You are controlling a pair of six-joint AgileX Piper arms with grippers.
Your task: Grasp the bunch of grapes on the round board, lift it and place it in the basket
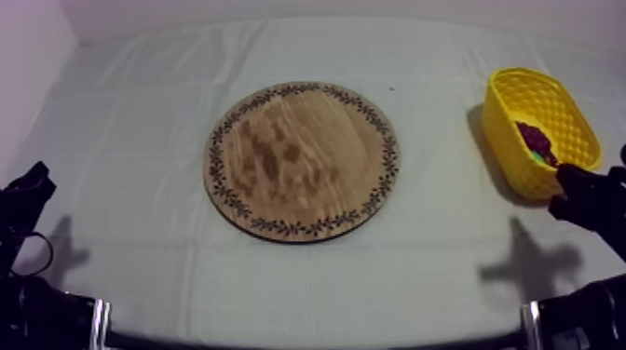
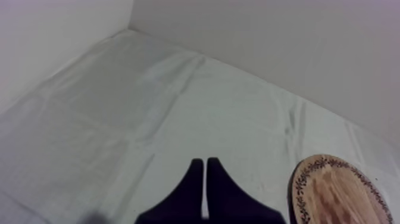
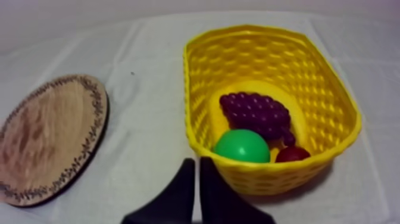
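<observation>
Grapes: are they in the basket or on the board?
In. The bunch of grapes lies inside the yellow basket, next to a green fruit and a small red fruit. The wooden board is bare.

One round wooden board (image 1: 303,160) is lying on the tabletop (image 1: 140,112), and one yellow basket (image 3: 268,56) is holding one bunch of grapes (image 3: 256,113), one green fruit (image 3: 242,146) and one small red fruit (image 3: 291,154).

- The cloth (image 1: 112,186) is soft and dull, with flat creases.
- The board (image 1: 303,158) is wood, with brown streaks and a smooth, matt face.
- The basket (image 3: 262,33) is yellow plastic, full of little holes, a bit shiny.
- The grapes (image 3: 256,113) look bumpy and dull, like plastic.
- The green ball (image 3: 243,146) is smooth.
- The small red fruit (image 3: 291,155) is smooth and shiny.
</observation>
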